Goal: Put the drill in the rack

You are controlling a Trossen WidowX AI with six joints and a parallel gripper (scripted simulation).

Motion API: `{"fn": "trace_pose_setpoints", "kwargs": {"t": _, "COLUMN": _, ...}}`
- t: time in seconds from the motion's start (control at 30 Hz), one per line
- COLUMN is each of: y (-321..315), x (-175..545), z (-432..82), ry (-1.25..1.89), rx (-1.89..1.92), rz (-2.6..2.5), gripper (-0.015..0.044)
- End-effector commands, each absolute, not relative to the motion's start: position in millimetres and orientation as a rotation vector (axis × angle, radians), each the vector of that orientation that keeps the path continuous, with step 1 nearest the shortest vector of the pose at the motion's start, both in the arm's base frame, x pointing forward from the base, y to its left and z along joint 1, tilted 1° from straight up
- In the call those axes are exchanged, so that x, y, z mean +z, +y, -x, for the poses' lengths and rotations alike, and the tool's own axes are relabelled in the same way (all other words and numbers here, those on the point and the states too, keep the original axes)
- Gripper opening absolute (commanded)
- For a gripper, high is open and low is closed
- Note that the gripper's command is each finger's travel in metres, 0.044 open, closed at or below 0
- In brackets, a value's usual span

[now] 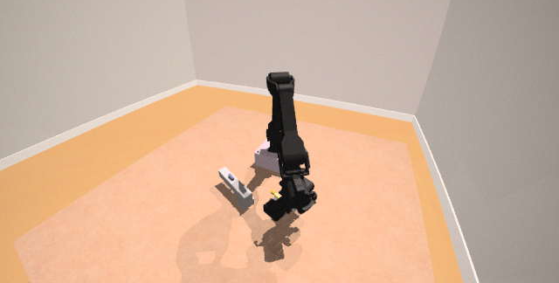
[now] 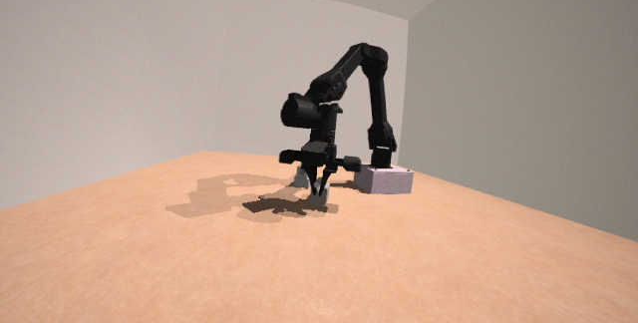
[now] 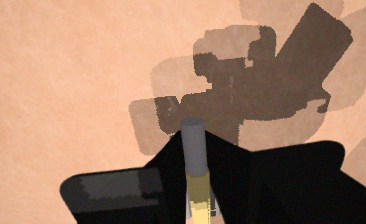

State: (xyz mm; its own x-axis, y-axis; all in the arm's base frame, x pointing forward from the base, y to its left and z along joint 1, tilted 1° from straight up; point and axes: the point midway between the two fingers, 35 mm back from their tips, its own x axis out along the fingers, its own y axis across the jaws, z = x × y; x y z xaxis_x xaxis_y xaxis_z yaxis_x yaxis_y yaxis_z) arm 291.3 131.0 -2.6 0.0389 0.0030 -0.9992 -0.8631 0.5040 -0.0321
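Observation:
The drill (image 3: 199, 195) is a thin rod with a grey end and a yellow part; its yellow end also shows in the top view (image 1: 275, 194). My gripper (image 2: 317, 193) (image 3: 190, 134) is shut on it, out of the holder. The long pale grey holder (image 1: 245, 200) (image 2: 300, 178) stands apart from the gripper, with a small blue key (image 1: 231, 177) on top. A small grey block, seemingly the rack (image 2: 320, 200), is right behind and below the fingertips in the exterior view. The arm mostly hides it in the top view. Whether the drill touches it cannot be told.
The arm rises from a pale lilac base block (image 1: 265, 161) (image 2: 391, 182) behind the work area. The holder lies to the gripper's left in the top view. The arm's shadows fall on the tan mat (image 1: 131, 213).

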Motion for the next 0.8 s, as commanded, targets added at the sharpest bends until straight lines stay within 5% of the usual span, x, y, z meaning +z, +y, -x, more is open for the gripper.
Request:
{"fn": "trace_pose_setpoints", "kwargs": {"t": 0.0, "y": 131, "x": -8, "z": -291, "ry": 1.379, "rx": 0.790, "rz": 0.817, "gripper": 0.0000}}
{"fn": "trace_pose_setpoints", "kwargs": {"t": 0.7, "y": 131, "x": -30, "z": -292, "ry": 1.380, "rx": 0.790, "rz": 0.817, "gripper": 0.0000}}
{"fn": "trace_pose_setpoints", "kwargs": {"t": 0.77, "y": 134, "x": -24, "z": -293, "ry": 1.371, "rx": 0.799, "rz": 0.817, "gripper": 0.0052}}
